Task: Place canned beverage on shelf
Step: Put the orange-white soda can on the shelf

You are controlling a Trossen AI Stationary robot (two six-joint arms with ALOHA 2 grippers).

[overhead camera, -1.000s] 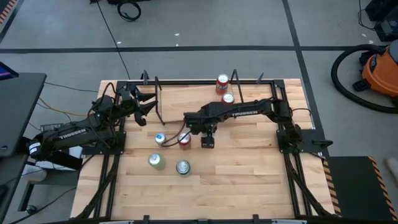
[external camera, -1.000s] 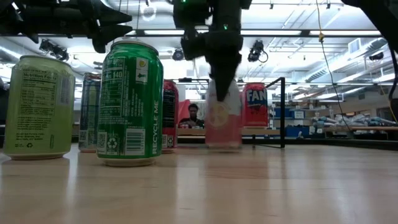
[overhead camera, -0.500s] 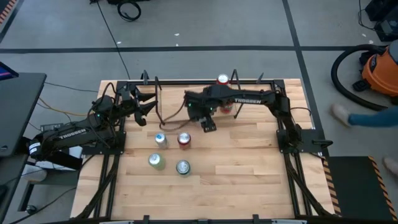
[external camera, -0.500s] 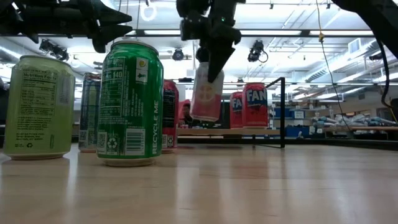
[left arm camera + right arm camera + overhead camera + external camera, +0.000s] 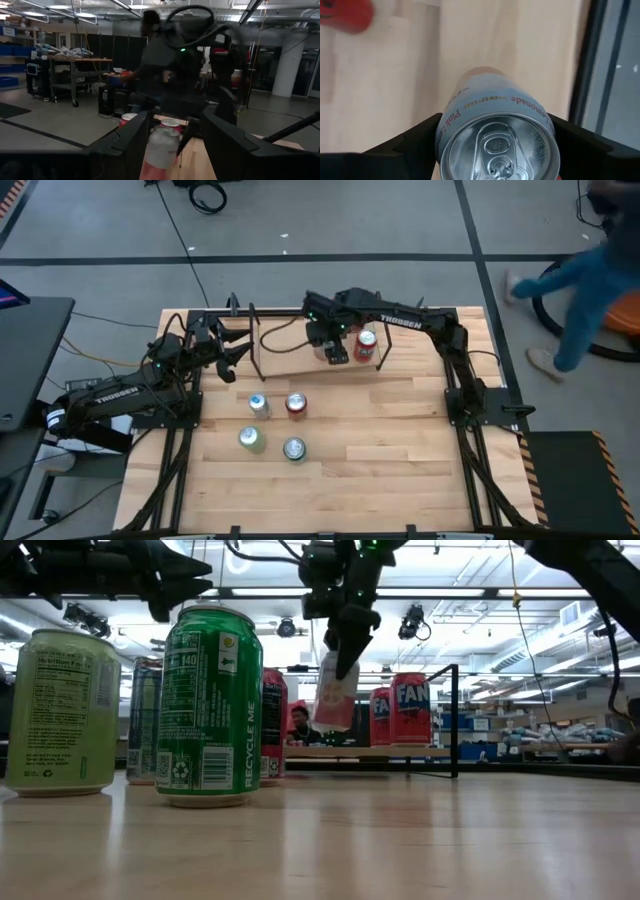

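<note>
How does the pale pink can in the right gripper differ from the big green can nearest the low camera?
The pale pink can hangs tilted in the air, clamped by the right gripper above the plywood shelf; the green can stands upright and untouched on the plank tabletop. Both are aluminium beverage cans.

Bright ceiling strip lights (image 5: 470,592), even overhead light, soft shadows. Left wrist view dim, motion-blurred. Passing person (image 5: 585,275) smeared.
</note>
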